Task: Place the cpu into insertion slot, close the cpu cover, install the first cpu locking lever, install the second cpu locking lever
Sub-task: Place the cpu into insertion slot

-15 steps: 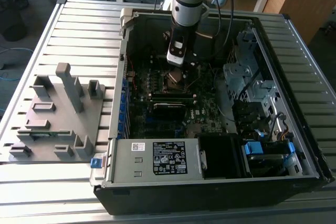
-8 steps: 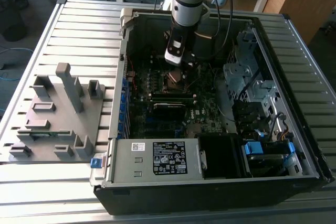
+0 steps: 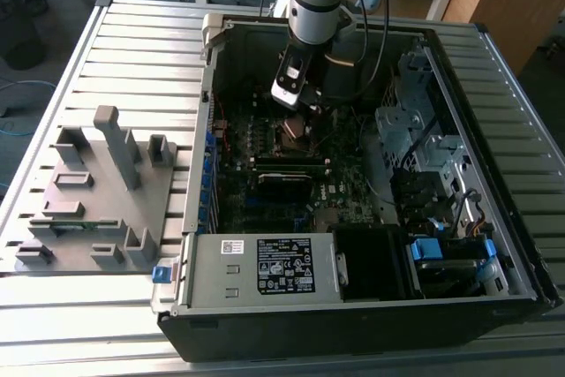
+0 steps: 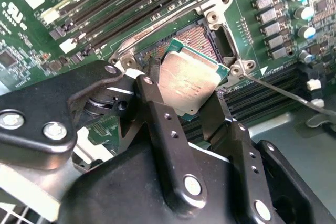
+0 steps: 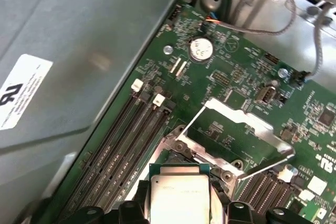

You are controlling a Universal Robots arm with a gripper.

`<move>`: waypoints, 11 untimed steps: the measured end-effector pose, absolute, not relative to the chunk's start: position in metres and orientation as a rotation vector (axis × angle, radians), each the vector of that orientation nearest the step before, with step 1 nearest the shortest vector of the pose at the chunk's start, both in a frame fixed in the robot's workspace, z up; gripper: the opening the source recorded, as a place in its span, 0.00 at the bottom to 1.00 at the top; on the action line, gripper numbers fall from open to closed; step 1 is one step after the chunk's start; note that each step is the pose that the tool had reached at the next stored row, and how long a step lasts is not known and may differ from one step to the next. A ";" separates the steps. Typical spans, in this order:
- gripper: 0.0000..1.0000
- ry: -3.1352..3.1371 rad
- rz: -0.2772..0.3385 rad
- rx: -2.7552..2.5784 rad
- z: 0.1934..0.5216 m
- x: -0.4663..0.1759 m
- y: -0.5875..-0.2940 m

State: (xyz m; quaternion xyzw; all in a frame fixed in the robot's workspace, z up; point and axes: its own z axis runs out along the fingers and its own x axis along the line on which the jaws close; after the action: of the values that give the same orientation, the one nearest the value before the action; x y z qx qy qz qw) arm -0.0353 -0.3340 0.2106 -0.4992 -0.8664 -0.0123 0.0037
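Between fingertips: cpu point(image 4: 191, 77), clamped by the gripper point(image 4: 182, 93).
Below gripper: insertion slot point(image 4: 202, 39), half hidden by cpu; contact unclear.
Beyond gripper: cpu cover point(image 5: 252, 121), raised open.

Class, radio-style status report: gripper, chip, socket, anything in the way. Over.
Gripper shut on flat square grey-metal cpu. Held over black silver-rimmed insertion slot, not seated. Thin silver frame cpu cover stands open; slot looks clear.

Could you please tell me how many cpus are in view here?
1. The cpu is held by the gripper, jaws shut on it, over the slot, whose cover stands open. Any other could be hidden under the arm.
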 end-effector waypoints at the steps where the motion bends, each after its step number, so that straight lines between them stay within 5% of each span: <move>1: 0.54 -2.707 -0.039 -1.579 0.211 -0.035 -0.334; 11: 0.54 -2.630 -0.039 -1.706 0.211 -0.035 -0.334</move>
State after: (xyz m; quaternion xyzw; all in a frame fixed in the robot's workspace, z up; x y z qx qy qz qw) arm -0.0353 -0.3340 0.2106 -0.5442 -0.8389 -0.0124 0.0030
